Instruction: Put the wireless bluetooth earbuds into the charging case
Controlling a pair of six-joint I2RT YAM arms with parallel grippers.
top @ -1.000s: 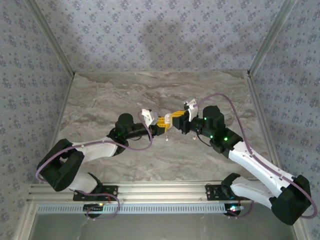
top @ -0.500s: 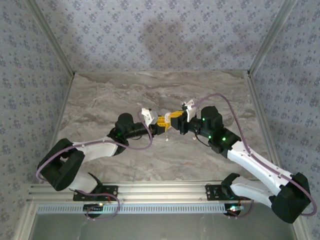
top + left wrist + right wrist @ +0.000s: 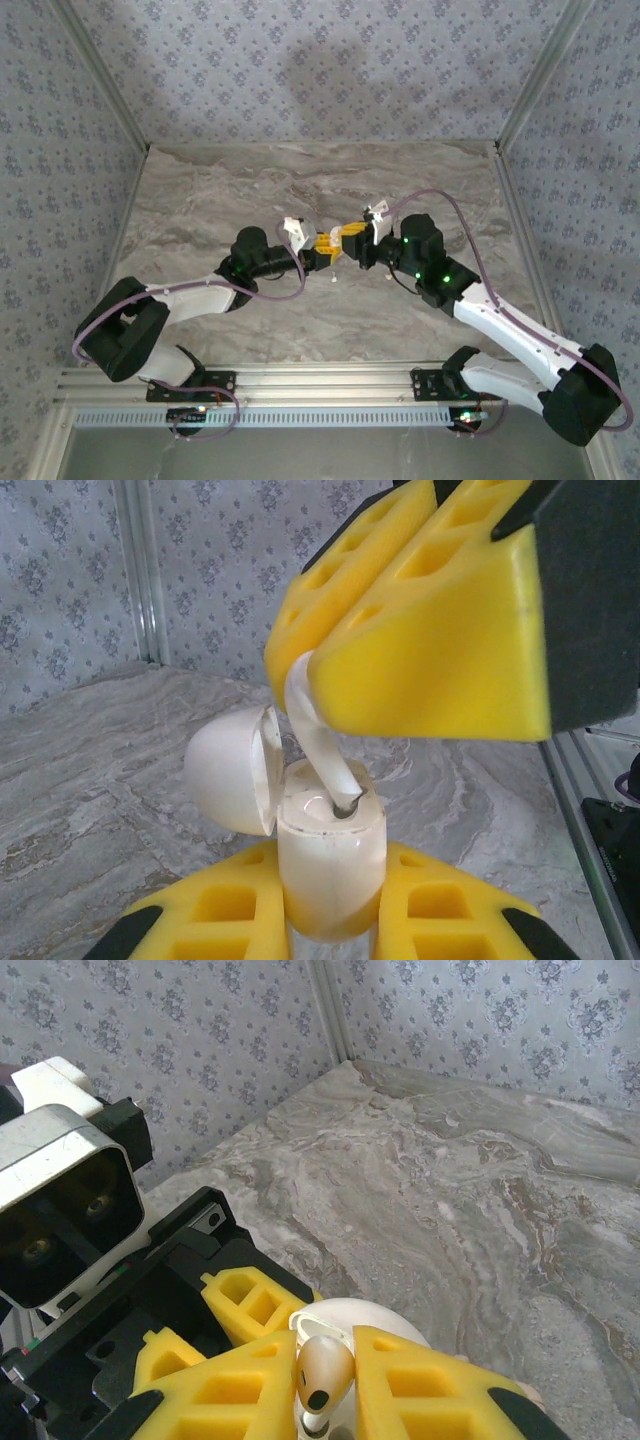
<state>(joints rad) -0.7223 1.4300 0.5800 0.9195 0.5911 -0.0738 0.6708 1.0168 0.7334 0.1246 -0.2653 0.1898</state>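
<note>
Insertion step in hand: charging case (image 3: 330, 865), lid open, is clamped upright in the left end effector (image 3: 330, 917) above the worktop (image 3: 100, 760). One earbud (image 3: 320, 742) is pinched by the right end effector (image 3: 322, 1397), stem tip at the socket. Next: a straight push down is needed, then release.

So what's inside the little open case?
One earbud pokes stem-first into the charging case, pinched by the right gripper. Its tip, down in the slot, is hidden.
</note>
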